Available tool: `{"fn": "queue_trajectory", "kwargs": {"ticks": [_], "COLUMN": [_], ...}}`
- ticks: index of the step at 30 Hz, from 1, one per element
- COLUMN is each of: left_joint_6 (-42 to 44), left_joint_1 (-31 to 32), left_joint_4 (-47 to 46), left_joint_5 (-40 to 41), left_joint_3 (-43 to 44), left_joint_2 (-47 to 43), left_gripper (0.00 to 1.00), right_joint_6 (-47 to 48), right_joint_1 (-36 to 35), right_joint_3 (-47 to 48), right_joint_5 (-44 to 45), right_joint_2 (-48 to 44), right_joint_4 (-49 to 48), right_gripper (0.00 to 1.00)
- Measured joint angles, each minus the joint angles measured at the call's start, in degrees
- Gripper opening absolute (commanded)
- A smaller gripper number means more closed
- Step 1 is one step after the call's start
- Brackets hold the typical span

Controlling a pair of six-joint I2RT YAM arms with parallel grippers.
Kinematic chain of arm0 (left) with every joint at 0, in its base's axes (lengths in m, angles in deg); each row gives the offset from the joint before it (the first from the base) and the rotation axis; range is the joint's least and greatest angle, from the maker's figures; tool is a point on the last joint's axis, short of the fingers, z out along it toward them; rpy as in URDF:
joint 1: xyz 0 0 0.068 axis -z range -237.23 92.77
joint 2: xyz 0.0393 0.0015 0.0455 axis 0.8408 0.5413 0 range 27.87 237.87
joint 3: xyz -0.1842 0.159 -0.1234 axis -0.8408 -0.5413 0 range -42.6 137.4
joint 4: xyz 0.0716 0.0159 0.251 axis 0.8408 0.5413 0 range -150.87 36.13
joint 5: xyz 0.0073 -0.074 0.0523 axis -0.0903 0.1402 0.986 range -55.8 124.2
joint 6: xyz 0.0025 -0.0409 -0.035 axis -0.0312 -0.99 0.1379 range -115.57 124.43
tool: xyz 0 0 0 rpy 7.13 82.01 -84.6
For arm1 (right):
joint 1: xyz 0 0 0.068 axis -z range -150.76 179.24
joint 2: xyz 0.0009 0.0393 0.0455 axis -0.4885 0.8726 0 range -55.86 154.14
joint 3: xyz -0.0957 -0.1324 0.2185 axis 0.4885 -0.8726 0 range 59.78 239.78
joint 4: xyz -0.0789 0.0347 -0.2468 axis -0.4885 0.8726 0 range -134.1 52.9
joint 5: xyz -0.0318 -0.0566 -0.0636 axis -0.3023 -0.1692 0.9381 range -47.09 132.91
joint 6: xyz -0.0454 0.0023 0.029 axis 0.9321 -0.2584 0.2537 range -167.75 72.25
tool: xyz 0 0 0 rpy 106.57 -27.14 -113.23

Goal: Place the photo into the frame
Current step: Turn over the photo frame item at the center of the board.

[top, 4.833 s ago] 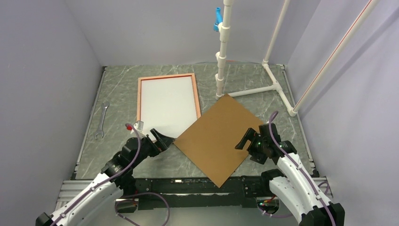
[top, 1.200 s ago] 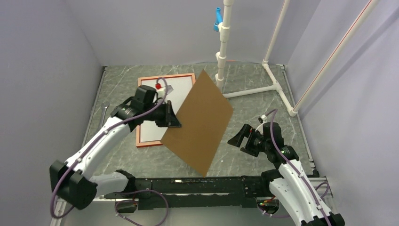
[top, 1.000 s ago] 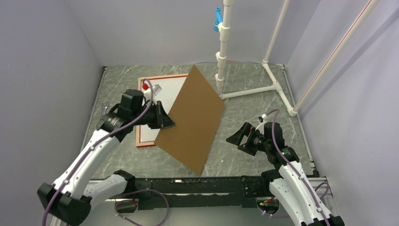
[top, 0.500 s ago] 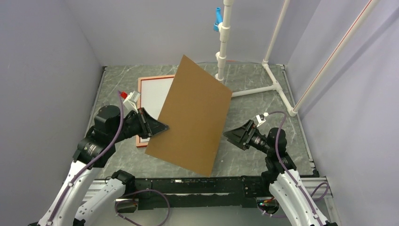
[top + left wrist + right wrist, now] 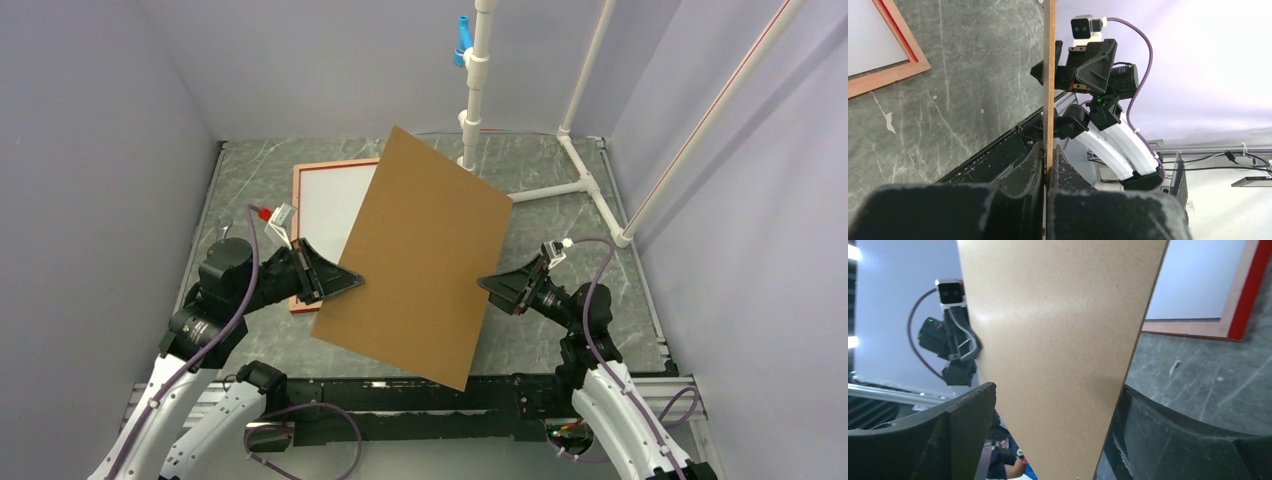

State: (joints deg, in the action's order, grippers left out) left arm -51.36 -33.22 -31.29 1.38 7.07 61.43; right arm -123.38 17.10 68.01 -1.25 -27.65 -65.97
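- While the left gripper (image 5: 347,282) is clenched on the backing board (image 5: 420,260), the right gripper (image 5: 489,285) gapes around its other edge.
- Closing askew could twist it loose onto the frame (image 5: 297,205) lying flat behind.

Held-up backing board (image 5: 415,260) fills space between left gripper (image 5: 350,281) and right gripper (image 5: 484,283), covers much of frame (image 5: 335,166); pipe post (image 5: 470,110) beyond.
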Motion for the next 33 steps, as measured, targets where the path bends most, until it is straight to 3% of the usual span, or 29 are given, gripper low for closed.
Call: {"fn": "queue_trajectory", "kwargs": {"ticks": [4,8,16,23,29,31,33], "left_joint_6": [-0.94,-1.99,-2.05,-1.90,-1.77,-1.70,-1.51], "left_joint_1": [0.00,-0.22,-0.22,-0.31,-0.37,-0.42,-0.46], "left_joint_4": [-0.85,-2.97,-4.00,-3.98,-3.61,-3.61,-3.58], "left_joint_5": [-0.81,-1.36,-1.88,-1.97,-2.03,-2.05,-2.03], "left_joint_3": [-1.16,-2.62,-2.84,-2.82,-2.78,-2.75,-2.73], "left_joint_2": [-0.11,-0.63,-0.74,-0.76,-1.29,-1.70,-1.99], "left_gripper": [0.00,0.00,0.00,0.00,0.00,0.11,0.34], "right_joint_6": [-3.30,-5.42,-7.65,-10.62,-11.23,-10.95,-10.80], "right_joint_1": [0.00,0.15,0.17,0.37,0.52,0.55,0.59], "right_joint_3": [-1.53,-1.66,-1.64,-1.64,-1.51,-1.20,-0.55], "right_joint_5": [-1.40,-2.23,-3.45,-3.82,-4.22,-4.33,-4.46], "right_joint_2": [2.08,3.19,-1.42,-3.21,-3.96,-4.37,-4.72], "right_joint_4": [-7.45,-12.52,-15.52,-17.46,-17.38,-16.52,-14.97], "right_gripper": [0.83,0.69,0.66,0.49,0.18,0.09,0.03]}}
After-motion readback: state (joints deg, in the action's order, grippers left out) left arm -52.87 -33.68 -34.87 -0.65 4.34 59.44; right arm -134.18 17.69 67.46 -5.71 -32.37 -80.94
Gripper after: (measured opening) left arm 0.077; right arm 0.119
